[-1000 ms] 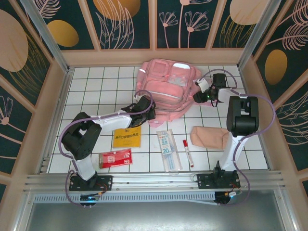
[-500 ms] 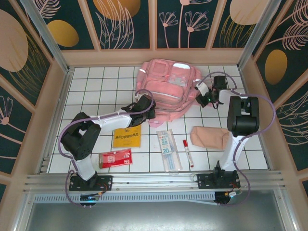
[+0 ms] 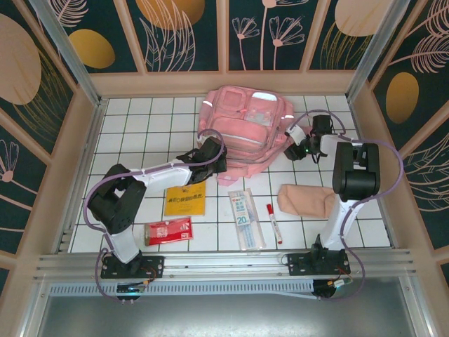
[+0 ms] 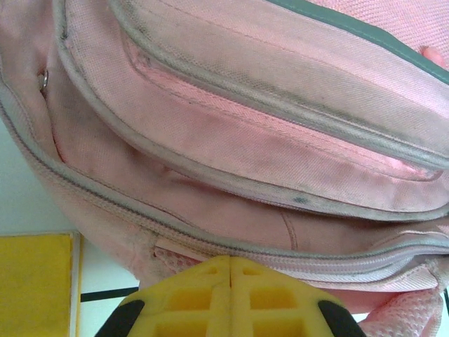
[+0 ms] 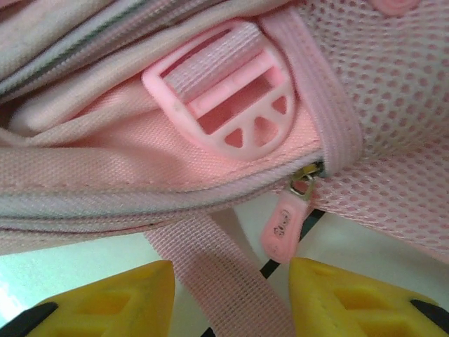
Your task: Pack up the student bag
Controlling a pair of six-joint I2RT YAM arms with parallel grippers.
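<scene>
Two grippers flank the student bag [image 3: 245, 126], lying upper centre in the top view: the left gripper [image 4: 230, 281], jaws pressed together, sits at its lower left edge, the right gripper [image 5: 228, 302], jaws apart, at its right edge. Between the right jaws lie a pink strap [image 5: 200, 253] and, right of it, the zip pull [image 5: 284, 226]. The step looks like opening that zip, so close on the pull alone, clear of the strap, then draw along the zip line.

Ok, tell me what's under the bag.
Tiled table shows around the bag; a pink strap trails out from under its edge. Anything beneath its middle is covered.
</scene>
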